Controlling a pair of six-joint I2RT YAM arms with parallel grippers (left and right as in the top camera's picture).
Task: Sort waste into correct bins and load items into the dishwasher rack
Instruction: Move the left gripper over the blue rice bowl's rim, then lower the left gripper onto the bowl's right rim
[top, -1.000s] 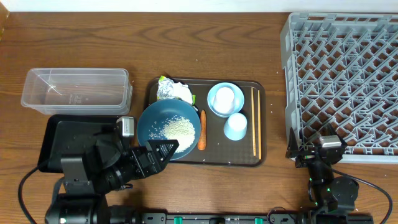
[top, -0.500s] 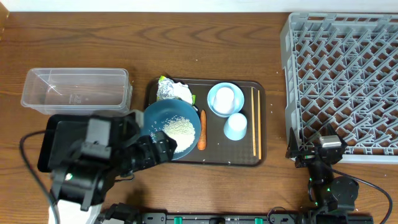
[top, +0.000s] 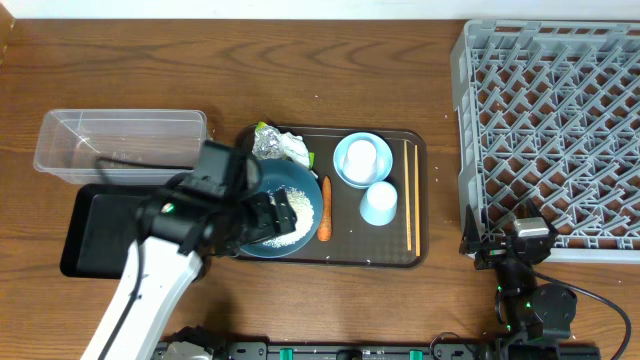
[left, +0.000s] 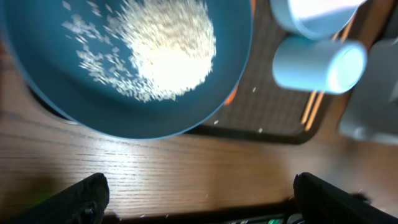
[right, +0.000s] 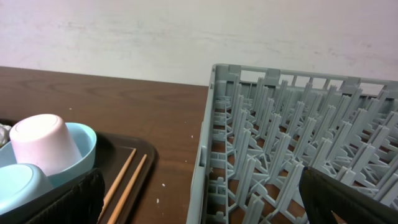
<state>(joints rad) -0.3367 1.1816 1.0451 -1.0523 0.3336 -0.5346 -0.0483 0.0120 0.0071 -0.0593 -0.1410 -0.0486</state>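
While the left tool (top: 262, 218) hangs over the dark blue bowl (top: 306, 190) with its jaws spread wide and empty, the rice (left: 168, 50) lies heaped inside that bowl on the brown tray (top: 425, 215). Just right of the bowl lies the carrot (top: 325, 210), and the foil wrapper (top: 275, 145) sits at the tray's far left corner. A whitish cup (top: 362, 158) stands upturned in the light blue bowl (top: 343, 175), with the light blue cup (top: 379, 203) just beside it and the chopsticks (top: 410, 195) along the tray's right edge. Left of the tray, the clear tub (top: 120, 145) and black tray (top: 100, 225) rest on the surface (top: 330, 60). At the near left corner of the rack (top: 550, 120), the right tool (right: 205, 199) is wide open and holds nothing.
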